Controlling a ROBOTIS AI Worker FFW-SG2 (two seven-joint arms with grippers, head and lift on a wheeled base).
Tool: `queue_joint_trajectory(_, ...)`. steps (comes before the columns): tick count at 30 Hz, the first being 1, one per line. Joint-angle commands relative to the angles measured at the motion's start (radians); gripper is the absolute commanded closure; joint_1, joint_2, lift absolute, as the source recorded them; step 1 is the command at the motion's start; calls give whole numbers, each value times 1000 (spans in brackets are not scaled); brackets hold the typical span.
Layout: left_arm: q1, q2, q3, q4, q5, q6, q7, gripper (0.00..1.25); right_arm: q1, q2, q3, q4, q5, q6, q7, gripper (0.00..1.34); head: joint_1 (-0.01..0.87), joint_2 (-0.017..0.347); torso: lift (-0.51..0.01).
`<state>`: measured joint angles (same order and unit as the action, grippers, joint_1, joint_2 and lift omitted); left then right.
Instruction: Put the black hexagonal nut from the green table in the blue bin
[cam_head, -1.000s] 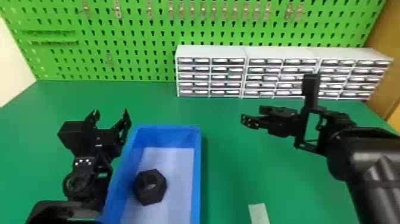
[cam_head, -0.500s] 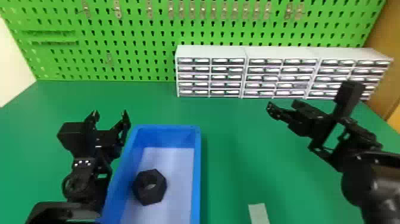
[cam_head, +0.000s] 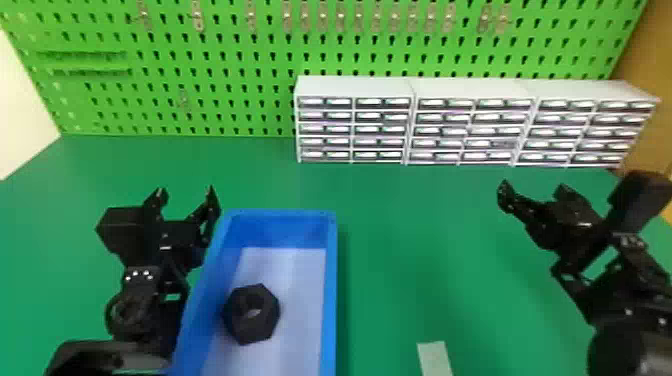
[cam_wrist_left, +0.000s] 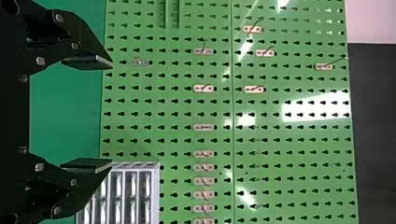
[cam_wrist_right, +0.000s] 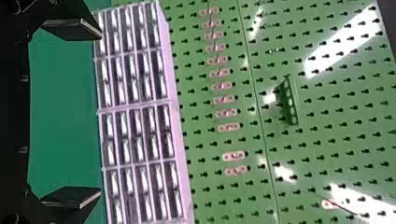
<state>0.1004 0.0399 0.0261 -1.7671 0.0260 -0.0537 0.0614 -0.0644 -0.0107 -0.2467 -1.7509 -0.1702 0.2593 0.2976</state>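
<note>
Inside the bin (cam_head: 280, 230), 1 nut (cam_head: 245, 325)

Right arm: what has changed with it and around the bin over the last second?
The right hand has moved outward to the robot's right, away from the blue bin, and has turned so its fingers point more forward. Nothing was taken hold of or let go. The black hexagonal nut stayed in the bin, and the left hand stayed beside it.
</note>
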Motion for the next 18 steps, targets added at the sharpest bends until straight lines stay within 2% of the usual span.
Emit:
queue_joint_trajectory(1,2,0,0,0,6,0,0,501,26,12,-20,-2,67,-45,-8,128,657,57,-95)
queue_joint_trajectory(5,4,0,0,0,14,0,0,499,43,12,-26,-2,100,-46,-12,142,657,57,-95)
queue_joint_trajectory(18,5,0,-2,0,14,0,2,499,129,12,-2,-2,98,-49,-84,153,657,57,-95)
